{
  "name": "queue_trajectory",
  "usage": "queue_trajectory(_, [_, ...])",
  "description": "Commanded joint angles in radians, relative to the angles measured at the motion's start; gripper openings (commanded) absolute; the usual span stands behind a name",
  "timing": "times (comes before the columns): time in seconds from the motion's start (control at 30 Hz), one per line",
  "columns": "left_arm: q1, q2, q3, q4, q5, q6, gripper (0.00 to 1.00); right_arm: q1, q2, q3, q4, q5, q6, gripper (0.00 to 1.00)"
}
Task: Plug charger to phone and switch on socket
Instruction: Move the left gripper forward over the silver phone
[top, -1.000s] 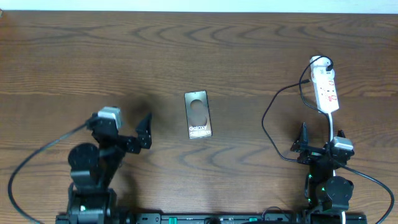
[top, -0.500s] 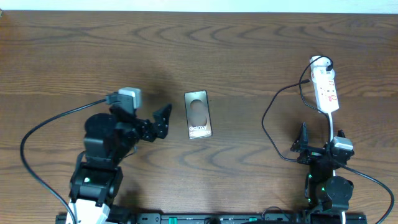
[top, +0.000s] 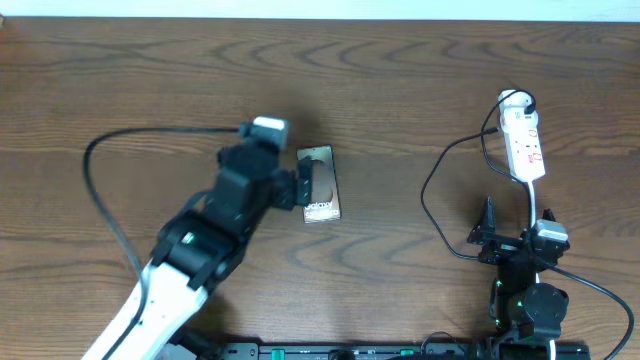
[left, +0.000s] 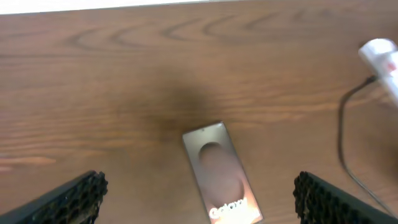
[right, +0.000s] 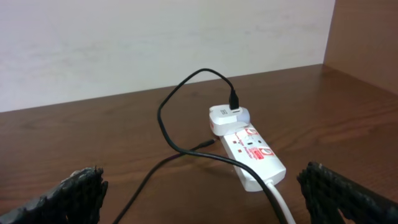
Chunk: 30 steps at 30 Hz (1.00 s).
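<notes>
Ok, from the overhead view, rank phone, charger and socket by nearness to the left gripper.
1. phone: centre, right at the left gripper.
2. charger: cable loop off to the right.
3. socket: far right, beyond the cable.

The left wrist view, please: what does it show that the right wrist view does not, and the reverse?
Only the left wrist view shows the phone, lying flat. Only the right wrist view shows most of the socket's red-marked face. Both show the socket's plug end, some charger cable and the wooden table.
</notes>
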Motion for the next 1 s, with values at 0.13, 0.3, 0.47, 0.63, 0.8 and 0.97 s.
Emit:
queue_trajectory(0.13, [-0.085, 0.218, 0.179, -0.056, -0.166, 0.021, 0.98, -0.006, 0.002, -0.002, -0.002, -0.002, -0.013, 0.99])
queue_trajectory(0.3, [-0.087, 0.286, 0.177, -0.055, -0.136, 0.021, 0.98, -0.006, 0.001, -0.002, -0.002, -0.002, -0.013, 0.99])
queue_trajectory(0.47, [-0.087, 0.329, 0.176, -0.060, -0.080, 0.021, 0.98, -0.006, 0.001, -0.002, -0.002, -0.002, -0.013, 0.99])
queue_trajectory(0.63, [-0.085, 0.356, 0.175, -0.049, -0.080, -0.055, 0.98, -0.006, 0.002, -0.002, -0.002, -0.002, -0.013, 0.99])
queue_trajectory(0.8, [-0.084, 0.417, 0.175, -0.040, -0.080, -0.265, 0.98, -0.006, 0.001, -0.002, -0.002, -0.002, -0.013, 0.99])
queue_trajectory(0.97, [-0.084, 0.514, 0.175, -0.021, -0.080, -0.332, 0.98, -0.006, 0.002, -0.002, -0.002, -0.002, -0.013, 0.99])
